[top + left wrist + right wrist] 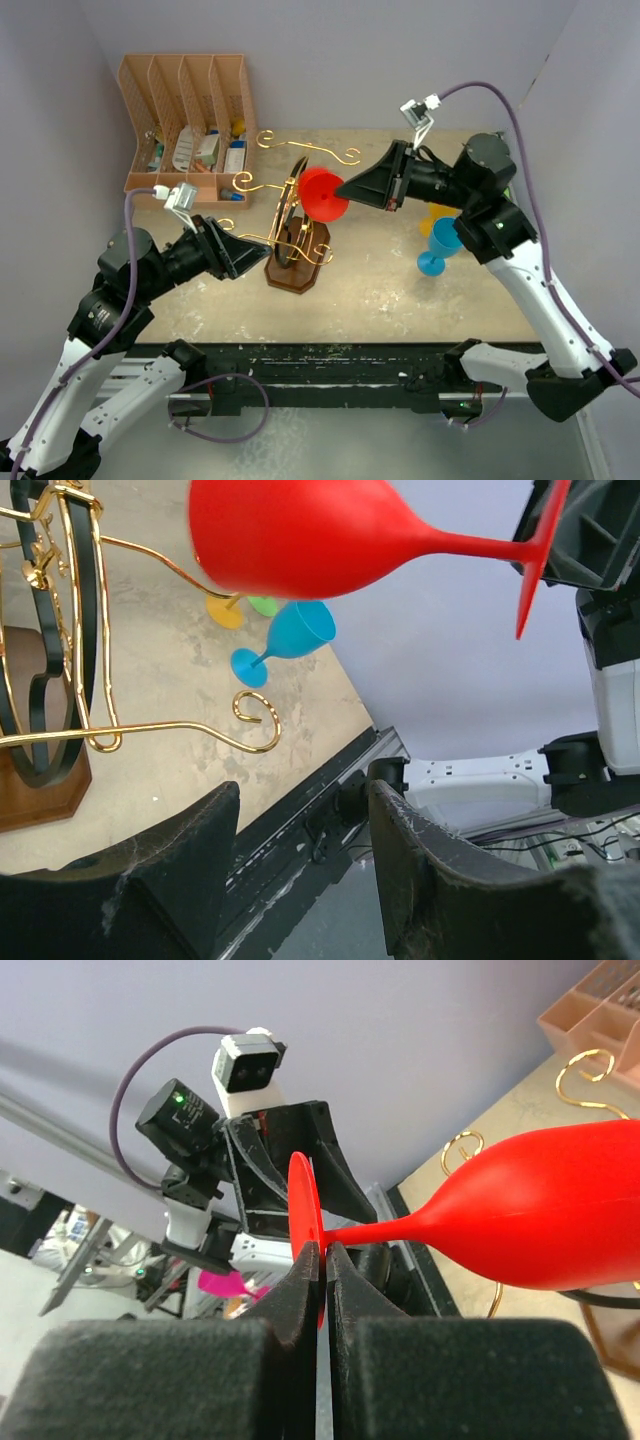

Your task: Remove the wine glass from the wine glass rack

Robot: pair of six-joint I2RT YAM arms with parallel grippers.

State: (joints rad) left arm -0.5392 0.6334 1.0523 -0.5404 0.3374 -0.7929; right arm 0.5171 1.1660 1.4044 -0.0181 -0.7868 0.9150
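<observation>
at the far left corner of the pale desk [400, 300] stands a peach slotted plastic file organiser [185, 110] with small items in its slots. next comes the left gripper [243, 255], its jaws apart and holding nothing, just beside the wine glass rack [290, 270], an upright stand of thin gold wire arms with curled ends on a dark brown wooden base. right of the rack's top, the red plastic wine glass [322, 195] hangs upside down in the air, bowl down and foot up at the right gripper [320, 1290], which is clamped on the thin disc of the foot. from the left wrist view a gold arm runs behind the bowl; i cannot tell whether they touch. under the right arm stand a yellow glass [430, 222] and a blue glass [440, 248], and the left wrist view shows a green glass [263, 605] close to them.

risks, as i judge them: the hold is only on the foot's edge, so the heavy bowl may swing or slip out. if the bowl catches a curl as it is drawn away, the rack may tip, since nothing steadies it. a low swing right could knock the standing glasses.

count: one organiser, one rack, one red glass, three small coloured glasses, two grippers.
</observation>
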